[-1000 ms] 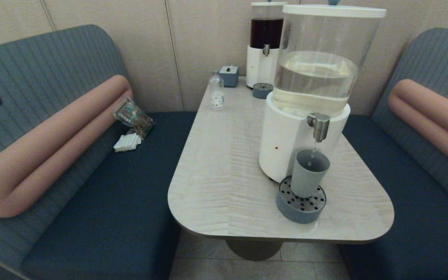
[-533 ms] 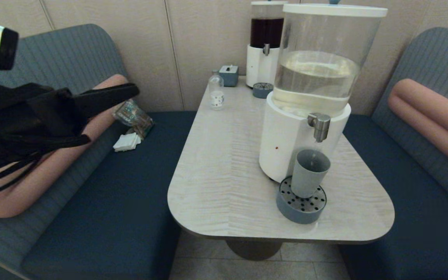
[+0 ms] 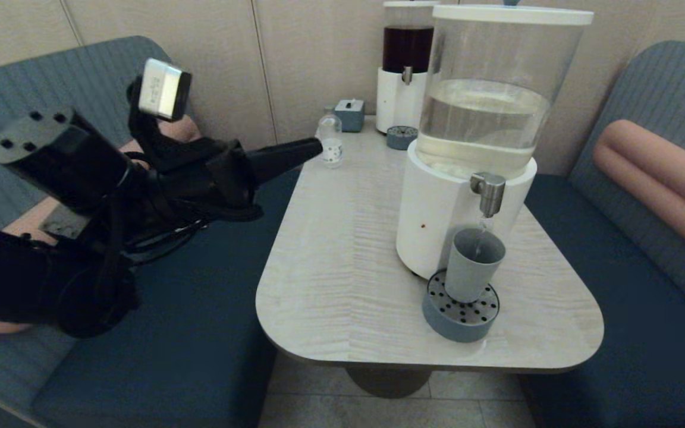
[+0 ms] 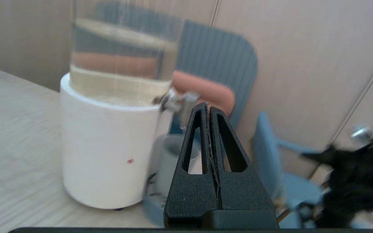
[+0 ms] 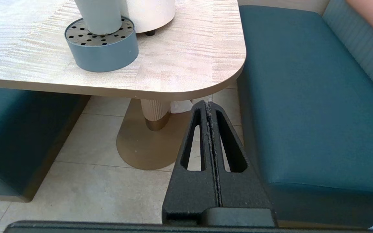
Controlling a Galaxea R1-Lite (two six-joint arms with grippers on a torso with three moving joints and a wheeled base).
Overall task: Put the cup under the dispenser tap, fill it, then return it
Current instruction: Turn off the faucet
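The grey-blue cup (image 3: 472,264) stands on the round perforated drip tray (image 3: 460,321), directly below the brushed-steel dispenser tap (image 3: 487,191) of the big white-based dispenser (image 3: 451,208). A thin stream of water falls from the spout into the cup. My left gripper (image 3: 317,147) is shut and empty, raised at the table's left edge, well left of the cup. In the left wrist view the shut left gripper (image 4: 208,106) points toward the tap (image 4: 176,98) and the cup (image 4: 170,161). My right gripper (image 5: 208,104) hangs shut below the table's near right corner, over the floor.
A small clear bottle (image 3: 330,141), a grey box (image 3: 349,115), the dark-red dispenser (image 3: 405,65) and its small tray (image 3: 401,137) stand at the table's far end. Blue benches (image 3: 158,309) flank the table (image 3: 342,255). A snack packet (image 3: 203,173) lies on the left bench.
My left arm has swung down and rightward from the left edge of view to the table's left side. Cup, tray and dispenser have stayed put; water runs into the cup.
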